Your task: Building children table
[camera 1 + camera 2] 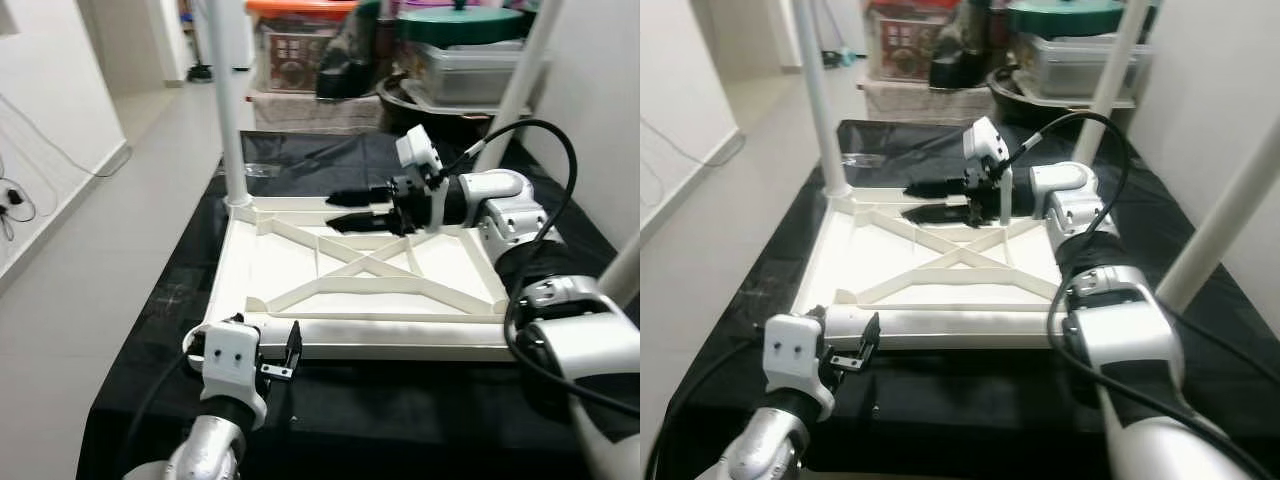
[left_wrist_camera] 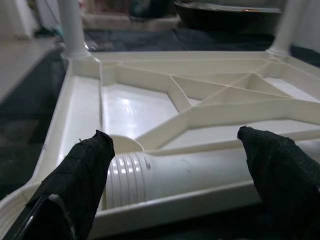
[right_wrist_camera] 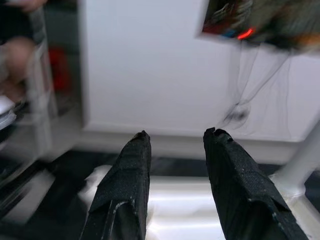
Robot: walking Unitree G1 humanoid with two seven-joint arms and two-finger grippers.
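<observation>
A white children's tabletop lies upside down on a black-covered surface, its ribbed underside facing up. White legs stand upright in its far left corner, far right corner and near right corner. A loose white leg lies along the near edge, with its threaded end toward the near left corner. My left gripper is open at that corner, its fingers wide apart on either side of the threaded end. My right gripper hovers over the far side of the tabletop, pointing left, open and holding nothing.
Stacked storage boxes and a dark basin crowd the space behind the tabletop. Pale floor runs along the left, with cables by the wall. A white wall closes in on the right.
</observation>
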